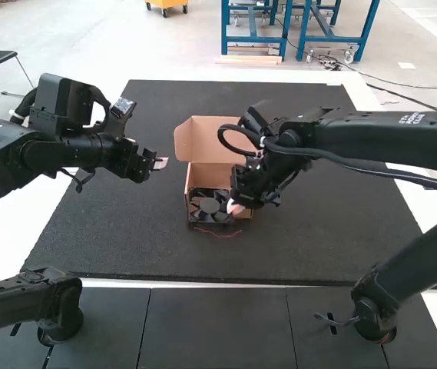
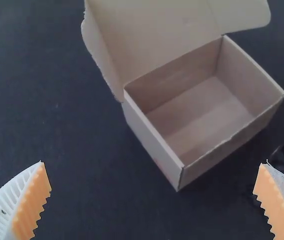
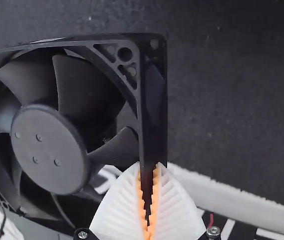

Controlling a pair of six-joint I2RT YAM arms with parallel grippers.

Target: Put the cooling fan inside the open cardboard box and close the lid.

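The black cooling fan is held in the air above the front of the open cardboard box, its thin red wire hanging in the air. My right gripper is shut on the fan's frame at its right side. In the right wrist view the white ribbed fingers pinch the frame edge of the fan. My left gripper hovers left of the box, open and holding nothing. The left wrist view looks down into the empty box, whose lid stands raised at the back.
The box sits on a black foam mat with white table showing around its edges. Both arm bases stand at the front, left and right. Open mat lies left, right and in front of the box.
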